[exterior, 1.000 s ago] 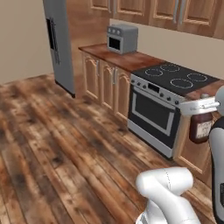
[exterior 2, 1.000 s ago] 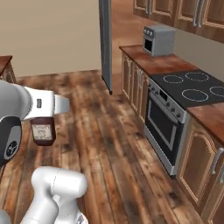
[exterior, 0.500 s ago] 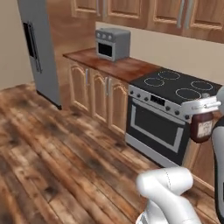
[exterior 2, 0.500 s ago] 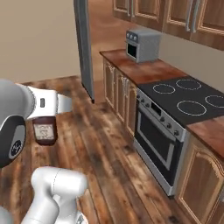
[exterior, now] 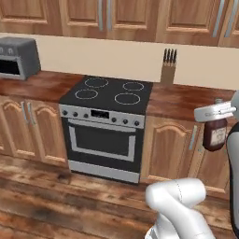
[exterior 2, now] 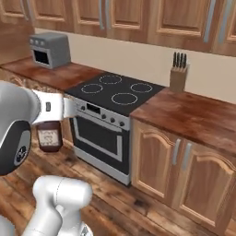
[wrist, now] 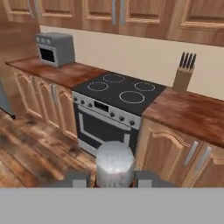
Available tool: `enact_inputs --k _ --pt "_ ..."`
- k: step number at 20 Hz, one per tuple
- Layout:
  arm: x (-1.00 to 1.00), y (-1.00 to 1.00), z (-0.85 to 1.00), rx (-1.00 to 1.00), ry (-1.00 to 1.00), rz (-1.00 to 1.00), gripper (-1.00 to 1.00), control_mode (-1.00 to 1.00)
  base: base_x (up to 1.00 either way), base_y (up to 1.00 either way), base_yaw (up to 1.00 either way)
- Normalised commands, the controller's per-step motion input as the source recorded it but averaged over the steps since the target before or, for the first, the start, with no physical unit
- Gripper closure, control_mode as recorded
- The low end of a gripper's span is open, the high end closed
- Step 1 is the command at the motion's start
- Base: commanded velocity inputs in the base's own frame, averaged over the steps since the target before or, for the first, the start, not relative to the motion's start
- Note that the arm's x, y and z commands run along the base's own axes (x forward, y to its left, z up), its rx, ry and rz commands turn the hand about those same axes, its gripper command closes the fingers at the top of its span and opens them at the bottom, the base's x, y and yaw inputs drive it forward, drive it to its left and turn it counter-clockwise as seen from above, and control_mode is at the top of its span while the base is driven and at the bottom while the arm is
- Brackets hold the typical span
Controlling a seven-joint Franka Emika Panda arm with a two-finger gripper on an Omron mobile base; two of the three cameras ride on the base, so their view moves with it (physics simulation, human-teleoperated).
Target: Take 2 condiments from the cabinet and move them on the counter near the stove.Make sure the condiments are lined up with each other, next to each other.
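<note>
Pincer (wrist: 113, 177) grips sauce bottle (exterior: 215, 134) facing stove (exterior: 108, 95).

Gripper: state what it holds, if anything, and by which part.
The gripper is shut on the brown sauce bottle, gripping it near the top, around the neck below the cap; the labelled body hangs beneath.

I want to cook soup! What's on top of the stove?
Nothing sits on the stove: just four white ring burners on its black glass. A knife block stands on the counter to its right. Inside the oven cannot be seen; its door is dark.
</note>
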Motion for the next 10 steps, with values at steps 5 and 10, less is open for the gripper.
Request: enact_inputs --k 5,10 --pt "0.0 0.0 0.0 0.0 0.0 0.0 1.0 1.0 0.9 0.66 -0.62" --pt "0.0 0.0 0.0 0.0 0.0 0.0 1.0 1.0 0.82 0.76 -0.45"
